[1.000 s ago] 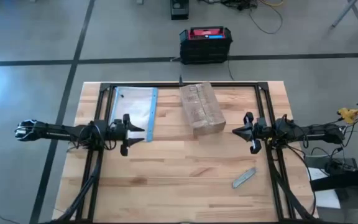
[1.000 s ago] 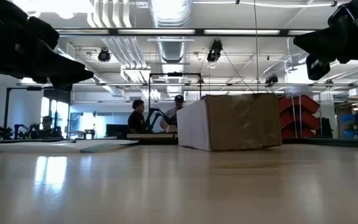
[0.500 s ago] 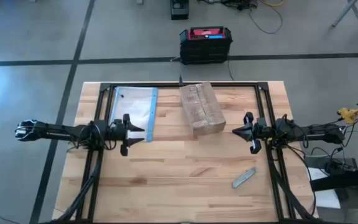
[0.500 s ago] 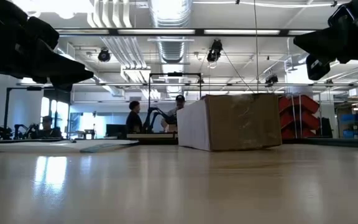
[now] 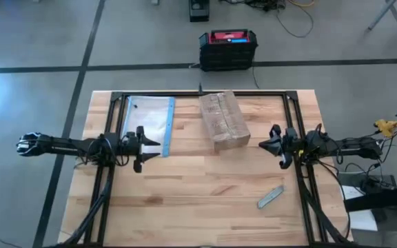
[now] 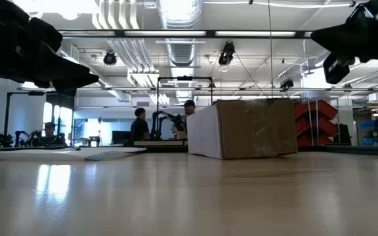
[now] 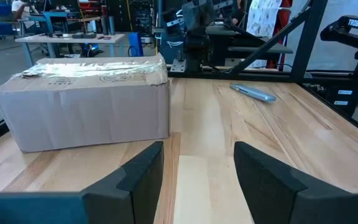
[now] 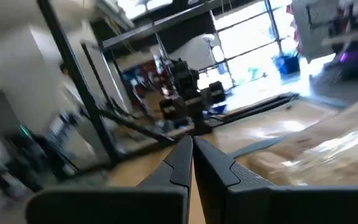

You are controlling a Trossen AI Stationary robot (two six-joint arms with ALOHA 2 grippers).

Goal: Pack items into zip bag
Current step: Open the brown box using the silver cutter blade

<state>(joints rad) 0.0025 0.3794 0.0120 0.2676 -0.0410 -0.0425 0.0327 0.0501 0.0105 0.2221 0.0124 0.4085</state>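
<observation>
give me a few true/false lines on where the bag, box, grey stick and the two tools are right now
1. The bag lies flat on the table, on the left arm's side of the box. True.
2. The grey stick sits on top of the box. False: it lies on the bare table, nearer the front edge on the right arm's side.
3. The left tool is open and empty. True.
4. The right tool is open. False: its fingers are shut together, holding nothing.
5. The bag's blue strip runs along the edge facing the box. True.
6. The right tool grips the box. False: it is off the box's corner, apart from it.
</observation>
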